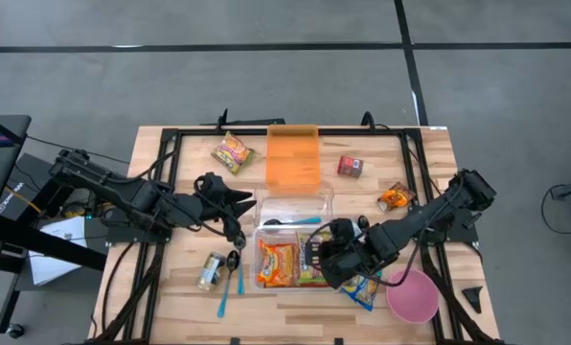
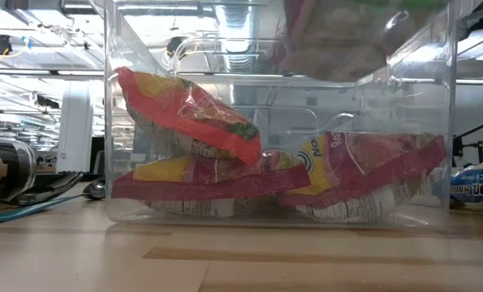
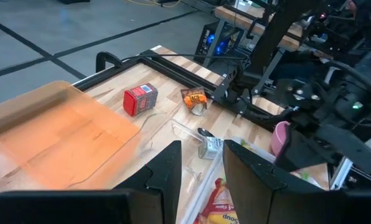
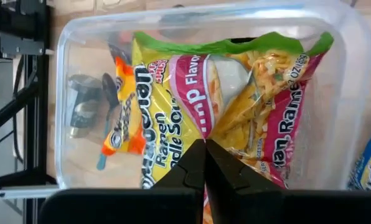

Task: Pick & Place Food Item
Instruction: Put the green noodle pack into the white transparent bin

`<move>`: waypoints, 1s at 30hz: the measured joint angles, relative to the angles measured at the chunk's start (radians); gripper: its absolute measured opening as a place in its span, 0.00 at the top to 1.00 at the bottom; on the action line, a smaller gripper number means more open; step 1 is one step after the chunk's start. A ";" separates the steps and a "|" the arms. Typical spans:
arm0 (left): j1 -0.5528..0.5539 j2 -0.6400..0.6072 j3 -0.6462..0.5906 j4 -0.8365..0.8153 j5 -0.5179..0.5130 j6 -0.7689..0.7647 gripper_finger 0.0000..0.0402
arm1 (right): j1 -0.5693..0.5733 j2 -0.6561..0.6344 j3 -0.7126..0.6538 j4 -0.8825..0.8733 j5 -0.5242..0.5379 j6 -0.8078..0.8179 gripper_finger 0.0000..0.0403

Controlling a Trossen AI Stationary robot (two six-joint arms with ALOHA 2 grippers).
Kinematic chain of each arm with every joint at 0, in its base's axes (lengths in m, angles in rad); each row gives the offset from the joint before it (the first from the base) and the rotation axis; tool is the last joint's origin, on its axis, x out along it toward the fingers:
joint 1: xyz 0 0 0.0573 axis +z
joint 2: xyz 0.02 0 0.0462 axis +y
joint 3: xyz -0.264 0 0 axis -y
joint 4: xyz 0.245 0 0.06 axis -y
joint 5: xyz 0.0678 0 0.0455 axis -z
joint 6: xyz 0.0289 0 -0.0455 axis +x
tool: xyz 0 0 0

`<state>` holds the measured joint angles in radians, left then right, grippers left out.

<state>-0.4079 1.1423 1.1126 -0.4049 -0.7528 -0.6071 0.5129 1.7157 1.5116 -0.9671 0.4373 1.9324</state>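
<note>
A clear plastic bin (image 1: 295,251) sits near the front edge of the wooden desk (image 1: 429,153), with the right pincer (image 1: 329,257) poised directly over its right half. Seen from that arm's wrist, the pincer's two dark fingers (image 4: 195,165) are pressed tip to tip, clamped on the edge of a pink-and-green ramen packet (image 4: 235,106) that hangs below them over the bin. A second, orange-red ramen packet (image 1: 278,264) lies in the bin's left half; from desk height, packets (image 2: 193,113) rest stacked against the bin's walls. The left pincer (image 1: 239,206) hovers just beside the bin's left rear corner, its fingers (image 3: 167,171) parted and holding nothing. Behind the bin lies an orange container (image 1: 293,155), flanked by another noodle packet (image 1: 233,151) and a small red box (image 1: 350,167). A pink bowl (image 1: 412,295) stands to the right of the bin; a blue spoon (image 1: 228,287) and a small jar (image 1: 210,270) lie to its left.
</note>
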 joint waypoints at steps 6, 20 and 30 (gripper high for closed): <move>-0.012 0.000 0.000 -0.011 0.000 0.000 0.72 | -0.006 0.030 0.001 0.012 -0.048 -0.018 1.00; -0.013 0.000 0.000 -0.023 0.000 -0.002 0.72 | 0.003 0.040 0.000 -0.001 -0.071 -0.021 1.00; -0.024 0.000 0.000 -0.022 0.000 -0.004 0.72 | 0.005 0.040 0.000 -0.014 -0.047 -0.021 0.90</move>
<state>-0.4316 1.1423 1.1126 -0.4267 -0.7530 -0.6107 0.5175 1.7561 1.5112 -0.9812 0.3901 1.9114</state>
